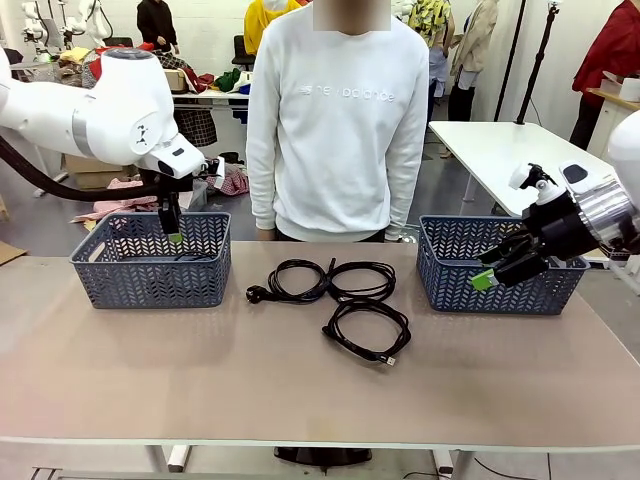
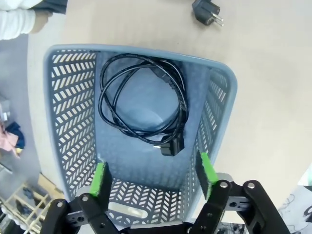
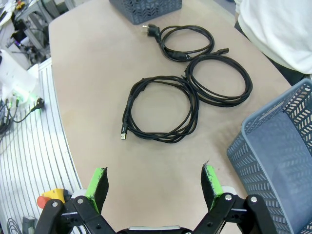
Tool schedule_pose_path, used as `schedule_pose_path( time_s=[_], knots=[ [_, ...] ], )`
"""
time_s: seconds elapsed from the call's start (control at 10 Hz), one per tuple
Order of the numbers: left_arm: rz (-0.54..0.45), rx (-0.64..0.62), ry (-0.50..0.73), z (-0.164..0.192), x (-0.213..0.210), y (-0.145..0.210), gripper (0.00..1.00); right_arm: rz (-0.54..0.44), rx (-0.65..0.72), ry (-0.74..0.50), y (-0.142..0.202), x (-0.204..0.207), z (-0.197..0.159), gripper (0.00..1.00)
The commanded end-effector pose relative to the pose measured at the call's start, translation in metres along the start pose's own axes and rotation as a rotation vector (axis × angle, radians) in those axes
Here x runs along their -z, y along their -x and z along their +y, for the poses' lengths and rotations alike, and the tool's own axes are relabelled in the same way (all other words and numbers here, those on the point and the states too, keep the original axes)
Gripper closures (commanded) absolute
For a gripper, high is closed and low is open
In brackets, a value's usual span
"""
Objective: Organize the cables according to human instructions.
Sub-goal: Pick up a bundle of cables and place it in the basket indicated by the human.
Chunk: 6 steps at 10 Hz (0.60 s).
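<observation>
Three coiled black cables lie on the table's middle: one with a chunky plug (image 1: 293, 281), one beside it (image 1: 362, 280), and a nearer one (image 1: 367, 327). In the right wrist view they are the far coil (image 3: 187, 43), the middle coil (image 3: 220, 80) and the near coil (image 3: 161, 108). A fourth cable (image 2: 141, 102) lies coiled on the floor of the left basket (image 2: 73, 122). My left gripper (image 2: 153, 175) hangs open and empty above that basket (image 1: 150, 262). My right gripper (image 3: 155, 183) is open and empty, held above the table beside the right basket (image 1: 500, 268).
A person in a white sweatshirt (image 1: 337, 120) stands at the far edge between the two baskets, arms down. The right basket (image 3: 280, 156) looks empty where it shows. A plug (image 2: 207, 12) of a table cable lies just outside the left basket. A yellow emergency-stop box sits off the table edge.
</observation>
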State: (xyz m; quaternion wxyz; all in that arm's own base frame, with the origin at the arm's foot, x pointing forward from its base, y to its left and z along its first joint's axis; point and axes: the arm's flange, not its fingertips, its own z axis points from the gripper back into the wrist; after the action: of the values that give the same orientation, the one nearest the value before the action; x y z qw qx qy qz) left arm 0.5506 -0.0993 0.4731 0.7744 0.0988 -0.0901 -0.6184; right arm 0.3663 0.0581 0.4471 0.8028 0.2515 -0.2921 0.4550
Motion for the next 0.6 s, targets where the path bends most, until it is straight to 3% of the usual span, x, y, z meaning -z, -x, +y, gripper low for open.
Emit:
schedule_pose_path(
  time_s=[0.0, 0.5],
  knots=[
    [-0.012, -0.011, 0.033, 0.0005, -0.0056, 0.0032, 0.00, -0.029, -0.027, -0.005, -0.0007, 0.0029, -0.0042, 0.00],
    [-0.040, -0.068, 0.070, -0.0058, -0.0058, 0.0094, 0.00, -0.029, -0.027, -0.005, -0.0007, 0.0029, -0.0042, 0.00]
  ],
)
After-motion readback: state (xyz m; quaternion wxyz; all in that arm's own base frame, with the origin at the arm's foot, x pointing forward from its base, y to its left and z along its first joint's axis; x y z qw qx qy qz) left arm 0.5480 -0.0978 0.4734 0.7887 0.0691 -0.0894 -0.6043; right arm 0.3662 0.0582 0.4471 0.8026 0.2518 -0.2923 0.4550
